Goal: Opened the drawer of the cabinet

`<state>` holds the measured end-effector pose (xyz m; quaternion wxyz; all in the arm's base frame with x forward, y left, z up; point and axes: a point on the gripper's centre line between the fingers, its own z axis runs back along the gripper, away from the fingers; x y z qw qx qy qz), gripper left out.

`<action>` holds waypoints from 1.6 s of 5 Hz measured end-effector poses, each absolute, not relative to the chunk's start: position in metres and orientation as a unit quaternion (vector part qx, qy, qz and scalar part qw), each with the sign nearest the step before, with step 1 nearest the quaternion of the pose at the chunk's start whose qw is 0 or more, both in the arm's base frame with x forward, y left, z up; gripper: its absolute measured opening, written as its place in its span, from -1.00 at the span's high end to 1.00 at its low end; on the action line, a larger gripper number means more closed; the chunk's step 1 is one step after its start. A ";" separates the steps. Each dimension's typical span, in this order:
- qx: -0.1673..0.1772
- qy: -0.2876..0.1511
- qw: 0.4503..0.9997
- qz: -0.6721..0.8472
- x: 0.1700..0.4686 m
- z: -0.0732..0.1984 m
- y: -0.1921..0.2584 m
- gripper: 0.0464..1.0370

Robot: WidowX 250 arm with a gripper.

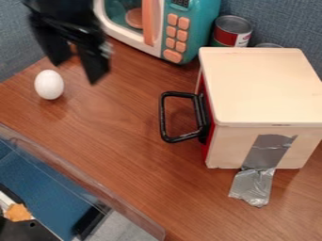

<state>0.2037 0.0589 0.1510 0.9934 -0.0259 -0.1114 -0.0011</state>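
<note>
Silver tape (269, 149) runs from the near side of the cabinet (264, 84) onto the table (157, 183), presumably so the cabinet holds its ground when you pull. Your gripper (76, 74), well apart on the view's left of the cabinet, has its fingers spread and nothing between them, a state suited to taking the handle (162, 115). You will find the drawer (205, 149) in the cabinet's left side, its red front seemingly flush and facing view-left, the handle jutting that way with its long bar roughly up and down the view.
</note>
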 end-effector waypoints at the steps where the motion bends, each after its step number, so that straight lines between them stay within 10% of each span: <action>1: -0.017 -0.105 0.993 0.059 0.229 0.130 0.044 -0.92; 8: 0.019 -0.128 0.968 0.217 0.291 0.066 0.013 -0.92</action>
